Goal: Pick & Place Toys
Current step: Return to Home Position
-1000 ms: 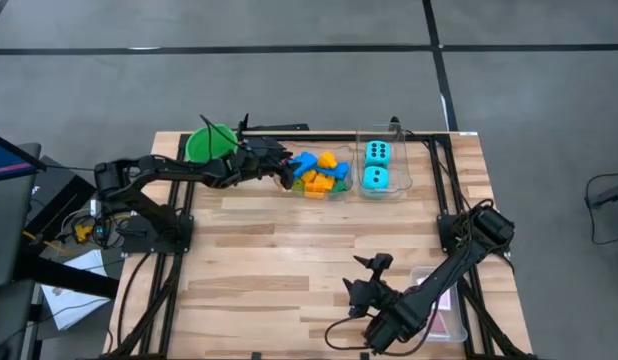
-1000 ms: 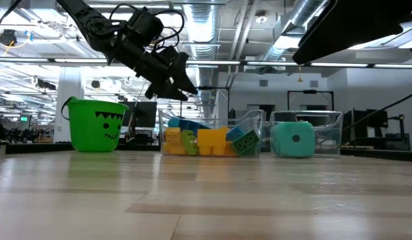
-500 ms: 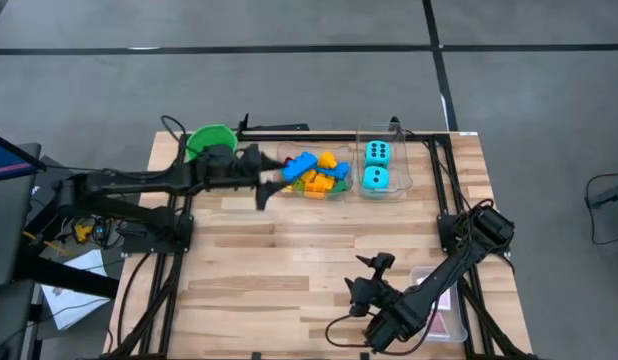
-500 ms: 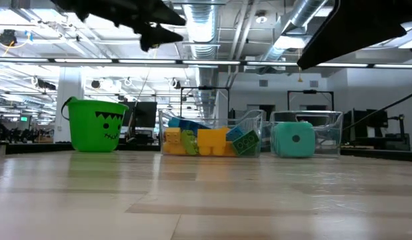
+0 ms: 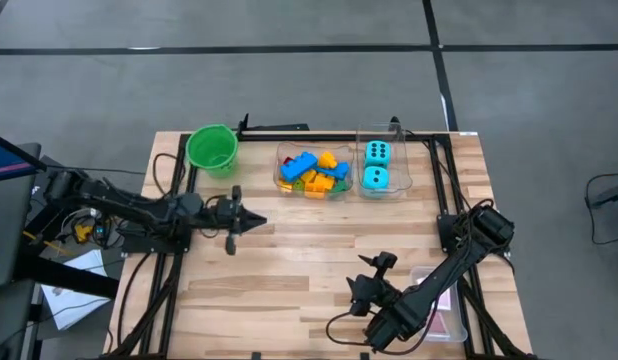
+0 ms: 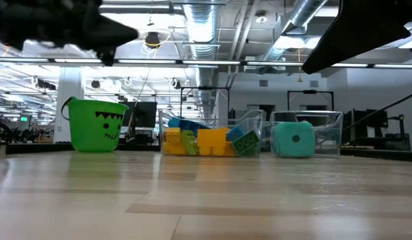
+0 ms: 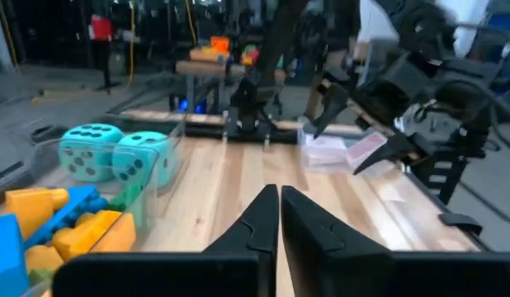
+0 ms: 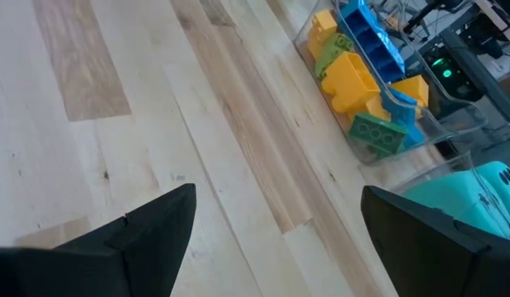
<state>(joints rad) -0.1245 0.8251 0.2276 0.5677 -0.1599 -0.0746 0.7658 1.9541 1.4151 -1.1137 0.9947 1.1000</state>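
Overhead, the left gripper (image 5: 257, 221) hung above the left side of the wooden table (image 5: 309, 255), its fingers pressed together and holding nothing. The right gripper (image 5: 369, 274) sat near the front edge, fingers spread wide and empty. Coloured blocks (image 5: 311, 172) filled a clear tub (image 5: 280, 160) at the back, beside a green bucket (image 5: 211, 147). Two cyan dice (image 5: 376, 165) sat in the neighbouring tub (image 5: 385, 134).

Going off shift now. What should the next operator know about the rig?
Left gripper: shut, empty, over the table's left part.
Right gripper: open, empty, by the cards.
Blocks in the left tub, both dice in the right tub, cards in a third tub under the right arm.
Done: every toy in view is binned.
Left: probably just parking the arms.
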